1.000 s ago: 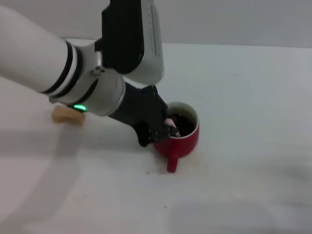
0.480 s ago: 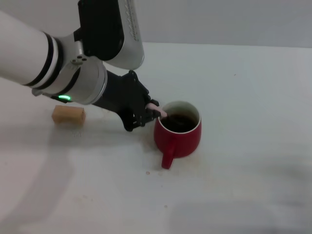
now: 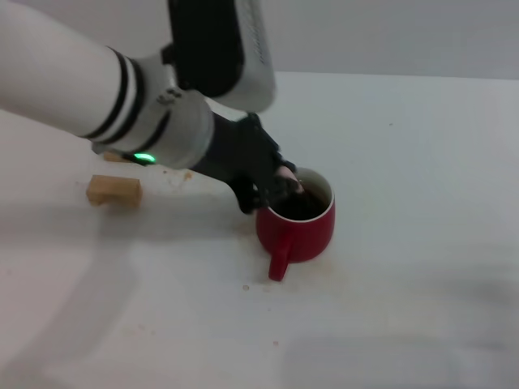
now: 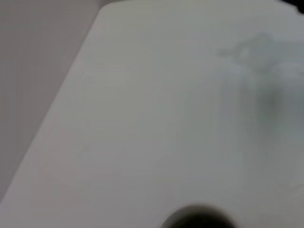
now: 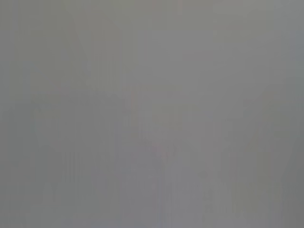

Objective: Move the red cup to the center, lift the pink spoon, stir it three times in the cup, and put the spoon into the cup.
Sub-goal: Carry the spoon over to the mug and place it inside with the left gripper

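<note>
The red cup point(image 3: 302, 228) stands on the white table near the middle in the head view, its handle point(image 3: 277, 264) turned toward me and dark liquid inside. My left gripper point(image 3: 281, 187) hangs over the cup's left rim, its black fingers shut on the pink spoon point(image 3: 289, 177). Only a short pink piece of the spoon shows between the fingers; its lower end is hidden behind the gripper and the rim. The right gripper is out of view, and the right wrist view gives only plain grey.
A tan block point(image 3: 113, 190) lies on the table to the left of the cup, partly under my left arm. Another tan piece point(image 3: 116, 157) peeks out just behind it. The left wrist view holds mostly white table surface point(image 4: 156, 118).
My left gripper swung left off the cup's rim with the spoon, then back right over the rim. The cup shifted slightly and its handle turned a little.
</note>
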{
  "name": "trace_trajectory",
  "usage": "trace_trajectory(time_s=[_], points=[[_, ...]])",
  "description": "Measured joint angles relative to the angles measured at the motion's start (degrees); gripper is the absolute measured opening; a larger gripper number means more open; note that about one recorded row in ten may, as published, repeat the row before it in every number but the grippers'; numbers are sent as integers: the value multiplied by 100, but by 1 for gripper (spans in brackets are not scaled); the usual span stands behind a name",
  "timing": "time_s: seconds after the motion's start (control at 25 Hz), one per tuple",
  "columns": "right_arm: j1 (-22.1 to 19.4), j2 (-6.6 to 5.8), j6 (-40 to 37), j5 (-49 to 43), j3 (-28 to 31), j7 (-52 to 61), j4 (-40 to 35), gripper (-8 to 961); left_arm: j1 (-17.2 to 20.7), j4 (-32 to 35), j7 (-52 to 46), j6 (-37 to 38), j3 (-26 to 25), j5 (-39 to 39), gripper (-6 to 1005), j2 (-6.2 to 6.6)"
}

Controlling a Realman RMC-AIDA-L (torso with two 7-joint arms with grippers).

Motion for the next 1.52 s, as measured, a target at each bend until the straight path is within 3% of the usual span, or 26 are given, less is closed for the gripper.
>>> trace_trajectory(time_s=[0.44,0.64,1.2,1.52], points=[[2,-10,-67,3,-46,-3,28,-1,453,-464,-118,-129,106,41,248,34],[17,-10,-68,3,-81,-3,42,-1,615,-672,-155,-114,60,476,251,25],[-46,-1,-68,3,-94,-3,47,-1,406,-593,-192,172,314,236,260,-5],[-31,-1,-67,-1,-93,-2,47,-1,660,-809,-253,-30,201,277,264,26]])
